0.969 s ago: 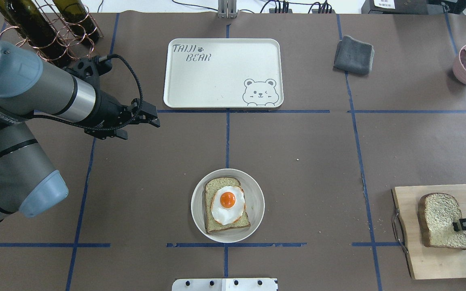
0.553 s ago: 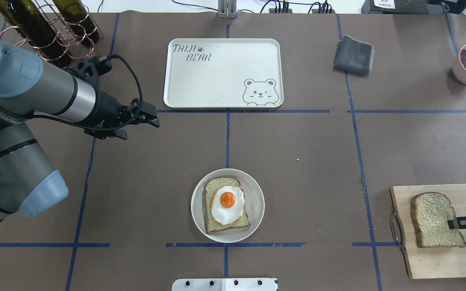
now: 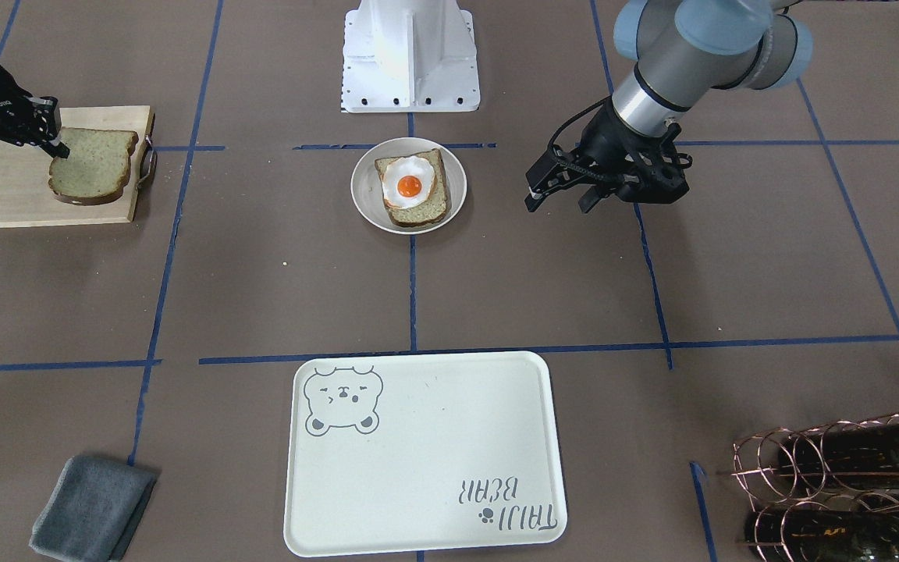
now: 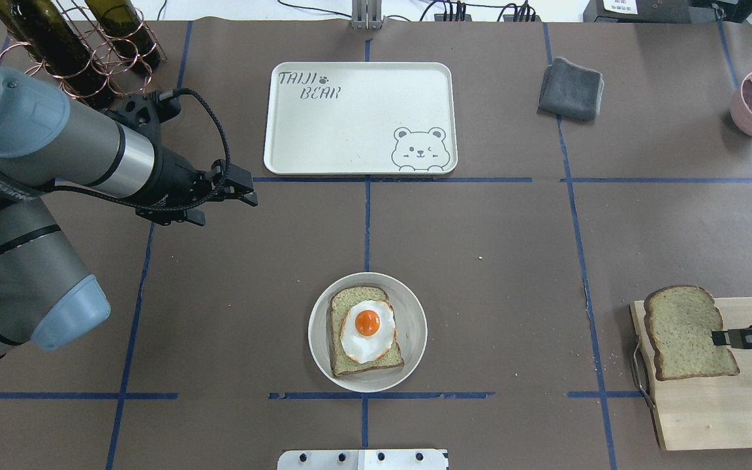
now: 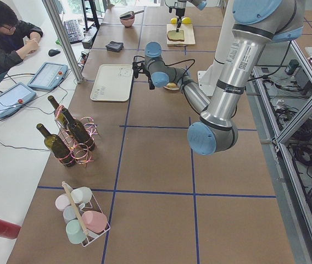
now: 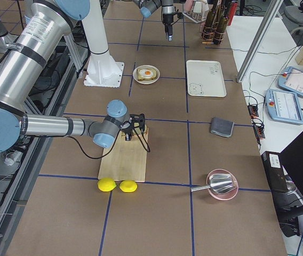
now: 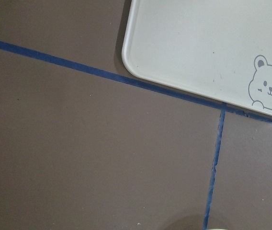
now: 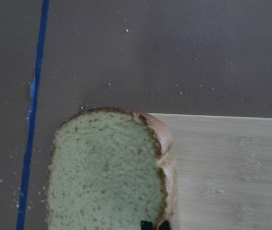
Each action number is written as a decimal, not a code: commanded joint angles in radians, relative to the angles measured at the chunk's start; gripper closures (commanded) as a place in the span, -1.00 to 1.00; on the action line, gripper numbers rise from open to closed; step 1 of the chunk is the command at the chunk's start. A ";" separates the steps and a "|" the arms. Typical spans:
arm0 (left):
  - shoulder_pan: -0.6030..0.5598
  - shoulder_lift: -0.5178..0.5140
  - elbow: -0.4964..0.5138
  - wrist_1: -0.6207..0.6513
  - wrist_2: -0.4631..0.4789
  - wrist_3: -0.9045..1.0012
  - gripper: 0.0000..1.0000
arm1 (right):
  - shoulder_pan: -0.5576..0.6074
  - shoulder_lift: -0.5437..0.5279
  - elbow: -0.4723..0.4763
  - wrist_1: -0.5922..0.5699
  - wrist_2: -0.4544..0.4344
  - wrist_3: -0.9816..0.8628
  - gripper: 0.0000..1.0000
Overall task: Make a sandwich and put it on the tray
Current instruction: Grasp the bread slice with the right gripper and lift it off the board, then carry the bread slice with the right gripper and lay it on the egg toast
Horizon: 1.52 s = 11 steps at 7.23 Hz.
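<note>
Matt brown paper covers the table (image 4: 480,228); cutting board (image 4: 709,418) pale wood, tray (image 4: 350,130) smooth, bread slice (image 4: 683,326) porous.

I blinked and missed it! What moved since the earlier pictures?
The tan bread slice pinched in the right claw rose and slid toward the table's middle, now poking past the pale wooden cutting board. The left claw, round white plate with egg-topped bread and cream tray stayed put.

My tabletop (image 4: 480,228) is brown, gridded with blue tape (image 4: 493,179). Along its far edge runs a white desk (image 5: 7,159) with a seated man (image 5: 2,33), tablets (image 5: 48,75) and cables. Light is even.
</note>
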 commanded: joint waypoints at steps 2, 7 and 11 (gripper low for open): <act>-0.002 0.004 0.001 -0.001 0.000 0.002 -1.00 | 0.095 0.162 0.015 0.046 0.116 0.160 1.00; -0.002 0.013 0.014 -0.043 0.000 -0.003 -1.00 | -0.041 0.676 0.007 -0.338 0.084 0.347 1.00; -0.002 0.027 0.027 -0.073 -0.002 0.002 -1.00 | -0.362 0.977 -0.078 -0.687 -0.223 0.334 1.00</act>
